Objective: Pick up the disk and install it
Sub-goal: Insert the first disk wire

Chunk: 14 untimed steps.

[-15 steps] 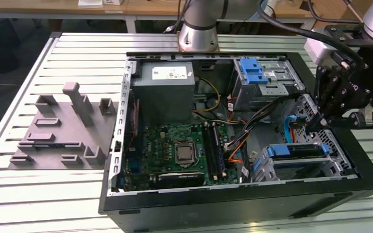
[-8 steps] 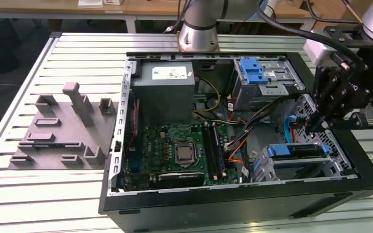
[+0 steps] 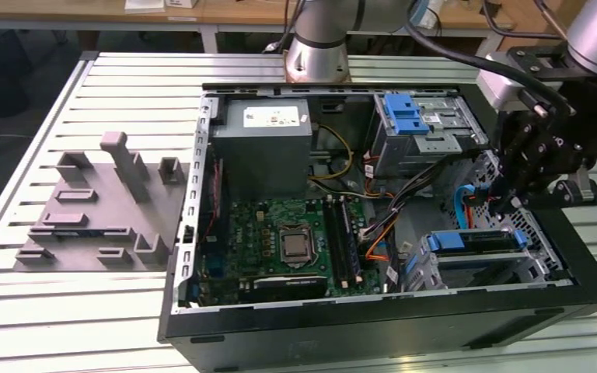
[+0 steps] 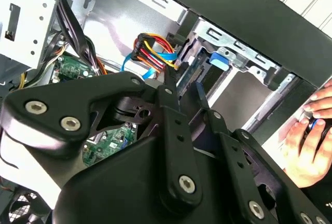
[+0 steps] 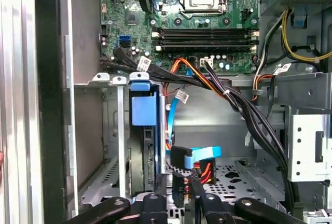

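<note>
- While the end effector (image 3: 511, 198) hangs over the drive cage (image 3: 485, 268) at the exterior view's right, near corner of the case (image 3: 382, 330), I honestly can't tell if it's open or clamped on anything. The disk (image 3: 472, 242) looks like it's sitting in that cage, blue carrier (image 5: 142, 111) facing up. Anyone else nervous?

- Yep, the cables. That blue data cable (image 5: 199, 155) and its plug sit right by the tool, and the black bundle (image 5: 244, 110) runs just beside it. Any sideways drift could hook one and yank a connector off the motherboard (image 5: 202, 22).

- Also if the disk goes in tilted, I'd guess the carrier binds on the cage rails and a push just bends something.

- And there's a person's hand (image 4: 311, 141) in the second wrist view, close to the case wall. A swing that way is a pinch risk.
</note>
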Each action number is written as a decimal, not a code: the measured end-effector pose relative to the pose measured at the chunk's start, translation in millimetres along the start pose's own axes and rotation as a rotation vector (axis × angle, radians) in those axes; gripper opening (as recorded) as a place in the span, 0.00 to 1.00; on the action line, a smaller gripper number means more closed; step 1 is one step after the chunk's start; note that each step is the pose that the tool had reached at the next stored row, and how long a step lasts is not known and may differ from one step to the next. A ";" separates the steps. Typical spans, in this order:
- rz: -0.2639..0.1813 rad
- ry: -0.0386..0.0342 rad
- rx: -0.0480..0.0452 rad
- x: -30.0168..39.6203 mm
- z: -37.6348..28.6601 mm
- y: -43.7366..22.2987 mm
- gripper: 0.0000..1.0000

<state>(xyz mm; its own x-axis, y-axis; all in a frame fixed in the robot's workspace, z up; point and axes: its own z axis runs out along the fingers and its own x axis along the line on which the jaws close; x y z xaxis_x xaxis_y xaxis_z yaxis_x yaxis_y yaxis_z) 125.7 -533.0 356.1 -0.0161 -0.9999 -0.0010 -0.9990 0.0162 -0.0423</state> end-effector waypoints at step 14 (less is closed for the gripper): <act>0.000 0.0071 0.0110 -7.8 5.8 1.1 0.23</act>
<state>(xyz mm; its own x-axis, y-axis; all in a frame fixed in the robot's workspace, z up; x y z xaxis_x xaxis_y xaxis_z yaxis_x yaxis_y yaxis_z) 125.0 -525.2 350.3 -0.0160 -0.9999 0.0061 -0.9985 0.0157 -0.0533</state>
